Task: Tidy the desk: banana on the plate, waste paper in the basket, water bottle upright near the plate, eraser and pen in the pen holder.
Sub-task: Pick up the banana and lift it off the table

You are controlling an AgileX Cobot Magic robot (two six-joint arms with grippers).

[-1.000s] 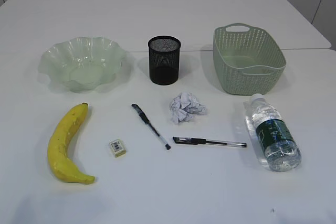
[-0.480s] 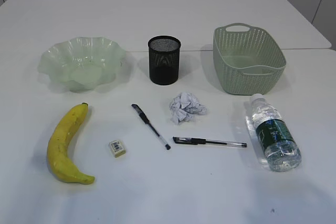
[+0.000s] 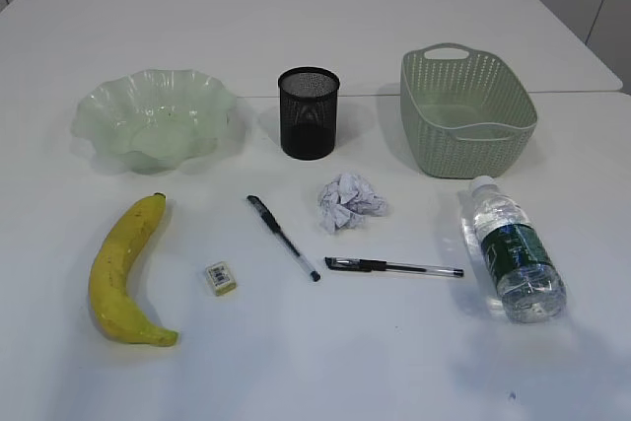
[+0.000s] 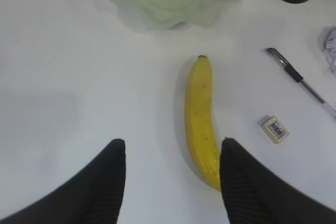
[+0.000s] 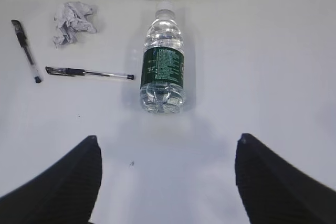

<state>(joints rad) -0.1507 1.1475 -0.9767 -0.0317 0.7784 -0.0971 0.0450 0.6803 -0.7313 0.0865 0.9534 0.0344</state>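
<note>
Lying flat: water bottle (image 5: 163, 61), green label unreadable; eraser (image 4: 275, 129) barcode; both hands released.

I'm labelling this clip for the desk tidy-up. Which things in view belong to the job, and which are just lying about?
Belong to the job: banana, plate, waste paper, basket, water bottle, eraser, two pens, pen holder.

Just lying about: nothing else on the desk.
</note>
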